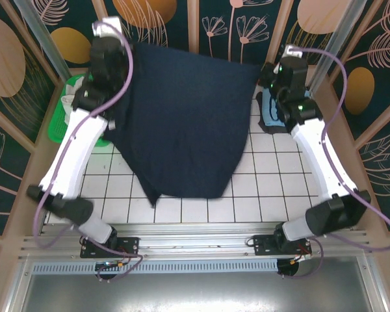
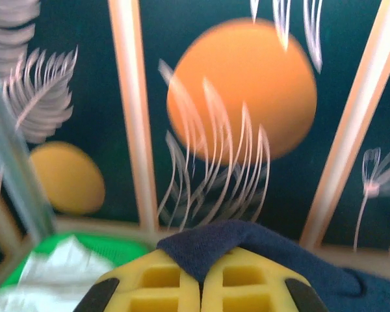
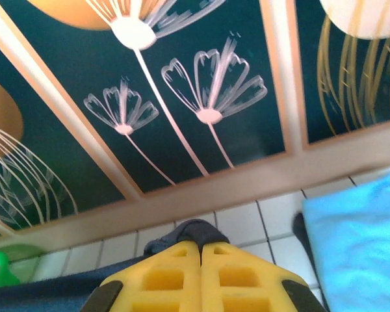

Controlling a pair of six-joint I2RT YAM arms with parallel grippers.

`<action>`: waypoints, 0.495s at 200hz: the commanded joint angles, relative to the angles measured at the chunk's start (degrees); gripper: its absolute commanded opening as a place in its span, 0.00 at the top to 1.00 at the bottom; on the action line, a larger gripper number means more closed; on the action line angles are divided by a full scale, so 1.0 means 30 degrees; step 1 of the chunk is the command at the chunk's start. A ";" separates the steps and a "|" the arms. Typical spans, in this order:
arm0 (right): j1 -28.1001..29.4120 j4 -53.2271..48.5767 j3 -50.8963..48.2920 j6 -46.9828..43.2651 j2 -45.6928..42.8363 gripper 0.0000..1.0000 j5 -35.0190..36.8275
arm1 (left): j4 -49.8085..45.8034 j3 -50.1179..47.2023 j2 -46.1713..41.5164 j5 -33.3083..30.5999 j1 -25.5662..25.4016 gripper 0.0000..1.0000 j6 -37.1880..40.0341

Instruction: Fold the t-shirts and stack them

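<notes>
**Navy shirt held up by two corners, small stack at the far right**

The task looks to be partway through. The navy t-shirt point(image 1: 182, 123) hangs spread between the two arms over the far half of the tiled table point(image 1: 279, 175), and its lower edge trails down toward the near side. No fold is visible in it.

The light blue t-shirt point(image 3: 357, 240) lies on the far right of the table beside the right arm; whether it is folded I cannot tell. The white t-shirt point(image 2: 58, 273) sits crumpled in the green basket point(image 1: 58, 123) at the far left. The light blue t-shirt is stacked on a dark one.

The left gripper point(image 2: 200, 260) is clenched, with a bunch of navy cloth pinched between its yellow pads. The right gripper point(image 3: 200, 250) is clamped the same way on the opposite corner.
</notes>
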 commanded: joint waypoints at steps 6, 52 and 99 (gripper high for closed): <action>-0.1596 -0.0323 0.4548 -0.0043 0.0515 1.00 -0.2319 | -0.3817 1.0509 0.3801 0.1401 0.0471 1.00 0.1573; -0.1795 0.1511 -0.1751 0.0501 -0.3946 1.00 -0.4320 | 0.1656 -0.2611 -0.4141 0.3245 0.0470 1.00 0.0532; -0.1794 0.3746 -1.4558 0.2178 -1.0259 1.00 -0.4730 | 0.7013 -2.0459 -1.3063 0.5617 0.0436 1.00 -0.3231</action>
